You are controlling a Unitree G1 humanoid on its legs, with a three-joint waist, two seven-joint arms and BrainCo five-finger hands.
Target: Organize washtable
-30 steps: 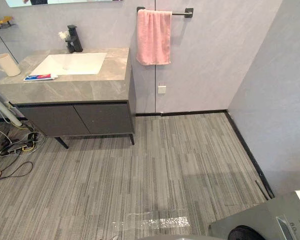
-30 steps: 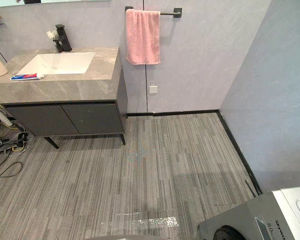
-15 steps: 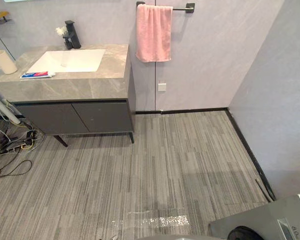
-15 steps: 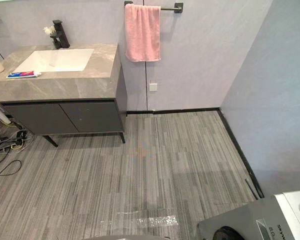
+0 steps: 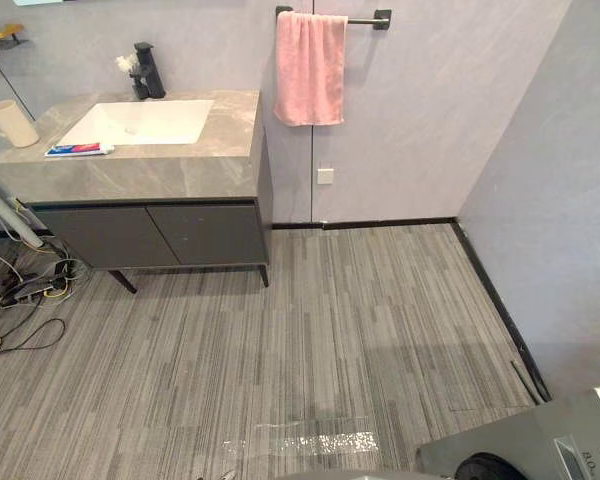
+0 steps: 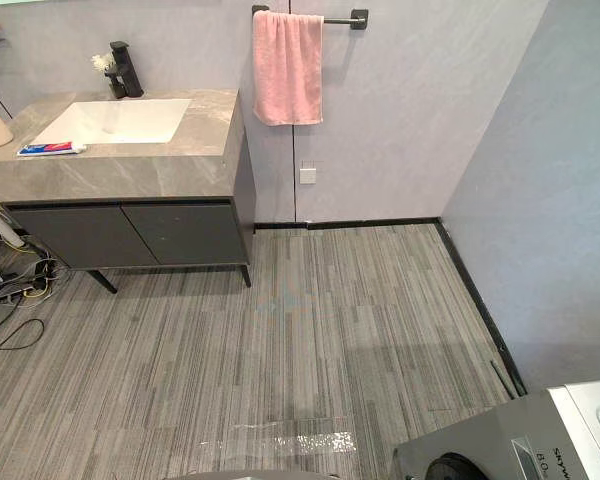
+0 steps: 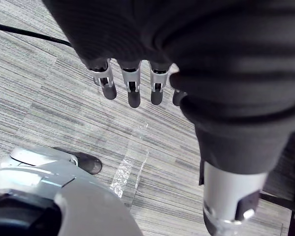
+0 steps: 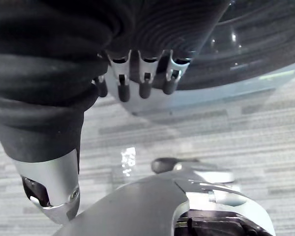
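Bathroom floor lies between the robot and the worktop. Only the view has shifted slightly. The toothpaste tube and the cup stay near its left edge. The left robot hand and right robot hand hang spread and empty, so I judge the organizing not yet begun.

Head eyes toward washtable, wrists seemingly floorward

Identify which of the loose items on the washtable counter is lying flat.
The toothpaste tube, flat on the counter beside the basin's front corner; the cream cup at the counter's left edge stands upright.
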